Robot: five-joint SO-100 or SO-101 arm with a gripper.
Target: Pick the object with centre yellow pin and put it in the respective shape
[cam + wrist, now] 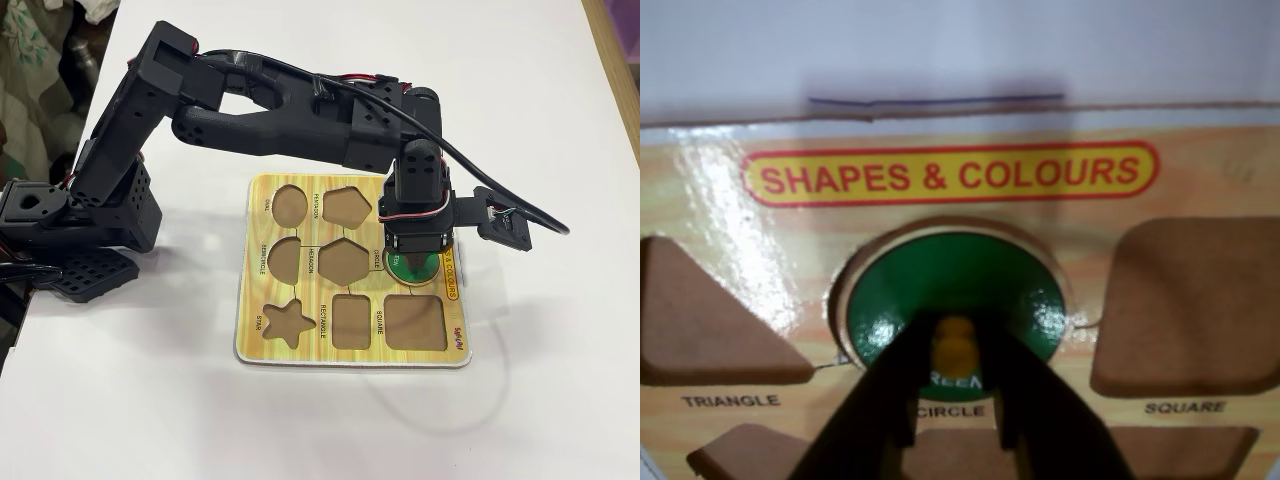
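Note:
A green round piece [950,280] with a yellow centre pin [956,348] lies at the CIRCLE recess of the wooden shape board [1200,170]. It sits slightly off-centre, and a pale crescent of the recess shows at its upper left. My black gripper [956,335] comes in from the bottom edge, with its two fingers pressed against either side of the pin. In the fixed view the gripper [412,258] points straight down over the green piece [416,268] at the right side of the board [255,340].
The triangle recess [700,320] and the square recess [1190,300] are empty. In the fixed view the star [287,322], rectangle [352,320], hexagon [342,260] and the other recesses are empty too. The arm base [70,230] stands at the left on a white table.

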